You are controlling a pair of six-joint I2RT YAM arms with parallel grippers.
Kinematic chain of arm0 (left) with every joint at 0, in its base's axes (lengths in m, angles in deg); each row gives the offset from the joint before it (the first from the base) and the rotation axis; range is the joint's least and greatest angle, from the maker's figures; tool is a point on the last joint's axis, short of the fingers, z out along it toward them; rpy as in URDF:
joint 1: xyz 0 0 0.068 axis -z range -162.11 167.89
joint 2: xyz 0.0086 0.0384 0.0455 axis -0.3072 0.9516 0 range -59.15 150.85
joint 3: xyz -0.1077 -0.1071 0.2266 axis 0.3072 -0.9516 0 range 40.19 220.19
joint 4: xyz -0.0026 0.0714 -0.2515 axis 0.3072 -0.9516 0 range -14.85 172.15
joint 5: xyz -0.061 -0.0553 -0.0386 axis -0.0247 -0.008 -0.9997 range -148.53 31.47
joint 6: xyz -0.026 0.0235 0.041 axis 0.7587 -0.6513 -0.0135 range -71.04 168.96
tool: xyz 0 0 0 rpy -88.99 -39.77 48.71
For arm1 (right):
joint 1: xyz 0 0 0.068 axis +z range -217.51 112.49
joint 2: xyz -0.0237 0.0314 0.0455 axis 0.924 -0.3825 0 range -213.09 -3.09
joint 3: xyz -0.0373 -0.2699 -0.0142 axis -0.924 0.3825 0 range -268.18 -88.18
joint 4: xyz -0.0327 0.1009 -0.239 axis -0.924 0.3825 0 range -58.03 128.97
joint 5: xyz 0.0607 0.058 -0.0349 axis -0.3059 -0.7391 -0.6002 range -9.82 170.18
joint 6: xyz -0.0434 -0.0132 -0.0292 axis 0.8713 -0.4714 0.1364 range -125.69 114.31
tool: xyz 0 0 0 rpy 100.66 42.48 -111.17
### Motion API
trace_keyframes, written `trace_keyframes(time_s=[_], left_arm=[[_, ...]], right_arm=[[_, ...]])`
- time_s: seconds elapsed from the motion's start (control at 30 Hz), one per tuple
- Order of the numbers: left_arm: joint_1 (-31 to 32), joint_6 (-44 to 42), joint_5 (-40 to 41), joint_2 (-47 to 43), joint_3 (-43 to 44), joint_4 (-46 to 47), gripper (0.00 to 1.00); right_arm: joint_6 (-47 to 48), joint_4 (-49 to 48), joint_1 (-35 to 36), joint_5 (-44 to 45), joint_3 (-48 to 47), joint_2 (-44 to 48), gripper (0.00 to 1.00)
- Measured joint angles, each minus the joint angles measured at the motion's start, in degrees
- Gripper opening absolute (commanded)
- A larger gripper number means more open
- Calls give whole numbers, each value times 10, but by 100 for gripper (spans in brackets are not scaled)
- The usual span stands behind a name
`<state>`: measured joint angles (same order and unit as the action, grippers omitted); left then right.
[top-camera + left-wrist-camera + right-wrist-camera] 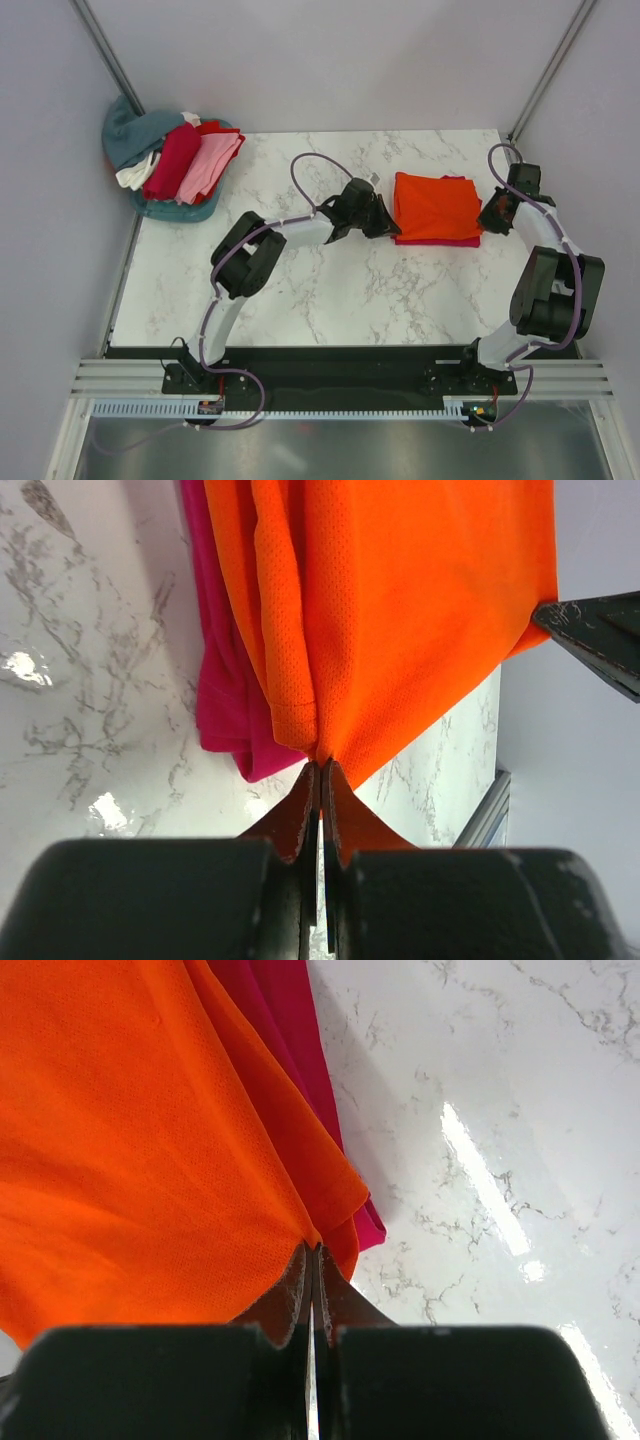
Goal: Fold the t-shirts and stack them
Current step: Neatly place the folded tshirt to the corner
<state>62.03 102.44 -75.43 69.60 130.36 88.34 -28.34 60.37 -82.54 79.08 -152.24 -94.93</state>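
Note:
A folded bright orange t-shirt [436, 205] lies on a crimson-pink t-shirt [440, 241] at the table's back right. My left gripper [385, 222] is shut on the orange shirt's near left corner [322, 752]; the pink shirt [225, 695] shows under it. My right gripper [492, 215] is shut on the orange shirt's near right corner [318, 1240], with the pink shirt [300, 1040] beneath. A pile of unfolded shirts, dark red [172, 160], light pink [210, 165], white [135, 172] and teal [130, 128], sits at the back left.
The marble table [330, 290] has grey walls around it. A metal rail [340, 380] runs along the near edge by the arm bases. The right gripper's dark tip [600, 640] shows in the left wrist view.

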Motion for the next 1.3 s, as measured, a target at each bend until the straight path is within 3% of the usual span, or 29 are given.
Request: trace_keyframes(time_s=[0.03, 0.07, 0.13, 0.17, 0.2, 0.3, 0.43, 0.6, 0.83, 1.0, 1.3], left_arm=[[1, 0, 0, -1, 0, -1, 2], [3, 0, 0, -2, 0, -1, 4], [3, 0, 0, -4, 0, -1, 20], [3, 1, 0, -5, 0, -1, 28], [3, 2, 0, -6, -2, -1, 37], [3, 5, 7, -19, -17, -3, 43], [4, -4, 27, -58, -45, -19, 45], [3, -34, 59, -143, -90, -42, 45], [-25, -77, 79, -295, -205, -49, 45], [-72, -97, 88, -378, -300, -56, 44], [-132, -125, 90, -478, -409, -83, 43]], right_arm=[[0, 0, 0, 1, 0, 0, 3], [0, 0, -1, 1, 0, 0, 12], [-3, 0, -1, 1, 0, 0, 59], [-4, 0, -1, 2, 0, 0, 60], [0, -1, -1, 4, 0, 0, 61], [2, 0, -2, 12, 2, 4, 59], [2, 2, -1, 12, 3, 31, 48], [-1, 1, 15, -6, 3, 76, 42], [-18, -26, 155, -30, 32, 104, 38], [-27, -42, 280, -12, 22, 61, 32], [-28, -39, 374, 68, -95, -111, 27]])
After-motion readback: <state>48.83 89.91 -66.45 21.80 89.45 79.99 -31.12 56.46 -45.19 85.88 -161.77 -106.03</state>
